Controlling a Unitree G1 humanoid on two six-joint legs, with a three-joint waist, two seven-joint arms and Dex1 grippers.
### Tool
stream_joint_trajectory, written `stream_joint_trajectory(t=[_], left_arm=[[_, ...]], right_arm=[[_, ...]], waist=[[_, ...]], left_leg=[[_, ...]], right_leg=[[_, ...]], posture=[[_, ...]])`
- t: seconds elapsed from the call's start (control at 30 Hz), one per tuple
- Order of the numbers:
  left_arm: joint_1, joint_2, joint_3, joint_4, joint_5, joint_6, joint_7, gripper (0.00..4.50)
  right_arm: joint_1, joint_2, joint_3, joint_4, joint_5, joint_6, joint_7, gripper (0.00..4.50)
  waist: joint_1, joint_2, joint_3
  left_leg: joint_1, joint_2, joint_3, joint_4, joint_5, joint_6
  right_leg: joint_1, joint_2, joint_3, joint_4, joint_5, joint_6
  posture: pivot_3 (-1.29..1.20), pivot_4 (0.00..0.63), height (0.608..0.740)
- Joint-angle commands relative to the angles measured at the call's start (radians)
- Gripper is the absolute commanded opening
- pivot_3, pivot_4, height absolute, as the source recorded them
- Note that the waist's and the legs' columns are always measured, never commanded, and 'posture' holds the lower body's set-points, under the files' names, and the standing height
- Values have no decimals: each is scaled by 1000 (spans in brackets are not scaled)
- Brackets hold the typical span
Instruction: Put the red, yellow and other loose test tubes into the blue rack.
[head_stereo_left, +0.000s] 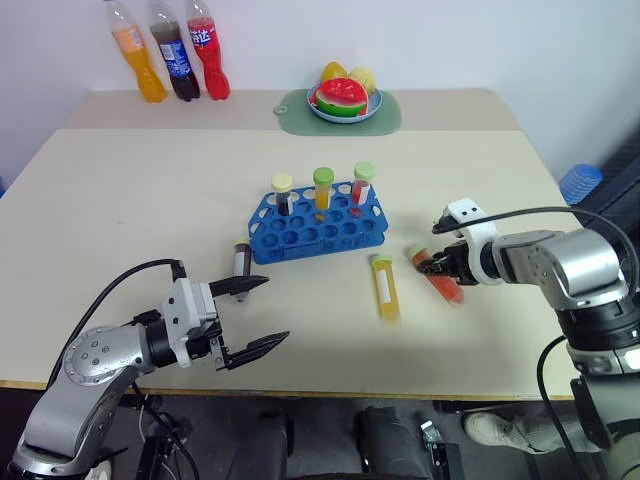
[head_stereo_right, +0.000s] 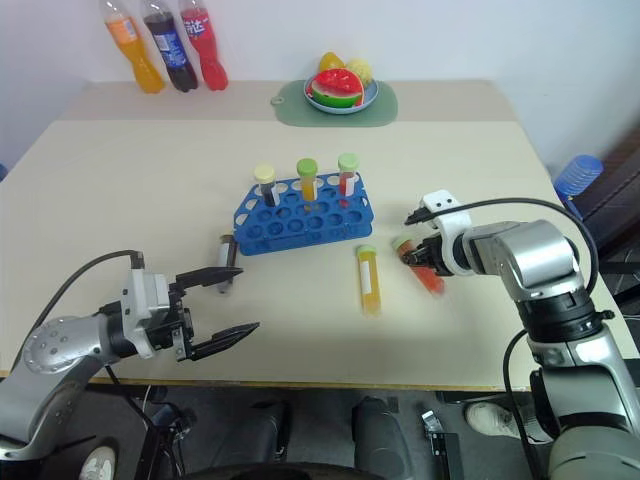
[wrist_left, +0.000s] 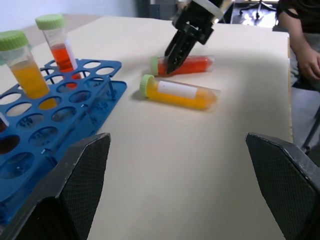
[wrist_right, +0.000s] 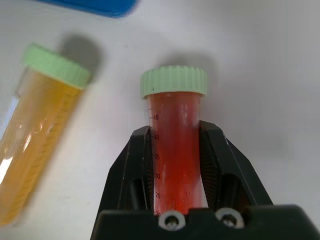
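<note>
The blue rack stands mid-table with three capped tubes upright in its back row: a dark one, an orange one and a red one. To the rack's right, a red test tube with a green cap lies on the table. My right gripper is shut on it just below the cap, its fingers pressing both sides. The yellow test tube lies beside it, closer to the rack. A dark tube lies left of the rack. My left gripper hovers open near the front edge.
Three soda bottles stand at the far left corner. A plate of toy fruit sits on a green mat at the back. A blue bottle shows beyond the table's right edge. A person's arm appears past the front edge.
</note>
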Motion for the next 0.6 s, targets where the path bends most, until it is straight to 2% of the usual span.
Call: stream_joint_trajectory(t=[0.03, 0.1, 0.3, 0.43, 0.6], left_arm=[[27, -20, 50, -14, -18, 3, 43, 4500], [51, -38, 74, -16, -18, 3, 74, 4500], [83, -74, 97, -14, -20, 4, 119, 4500], [85, -92, 92, 1, -17, 0, 130, 4500], [72, -109, 91, 16, -6, -10, 144, 4500]], right_arm=[[37, 108, -178, -61, 37, -344, 18, 771], [88, 162, -235, -94, 50, -490, 42, 771], [185, 267, -286, -186, 127, -665, 84, 771], [203, 350, -258, -183, 158, -766, 112, 771], [183, 450, -186, -93, 114, -916, 137, 771]], waist=[[-14, 1, 0], [-15, 2, 1], [-12, 2, 1], [-16, 2, 1], [-15, 2, 1]], left_leg=[[0, 0, 0, 1, 0, 0], [0, 1, 0, 1, 0, 0], [0, 1, -2, 1, 0, 0], [0, 1, -2, 2, 0, 0], [1, 1, -2, 2, 0, 0]], right_leg=[[0, 0, 0, 1, 0, 0], [0, 1, 0, 2, 0, 0], [0, 1, 0, 2, 0, 0], [0, 1, 0, 3, 0, 0], [0, 1, 0, 4, 0, 0]], posture=[[0, 150, 740], [0, 150, 740], [0, 150, 740], [0, 150, 740], [0, 150, 740]])
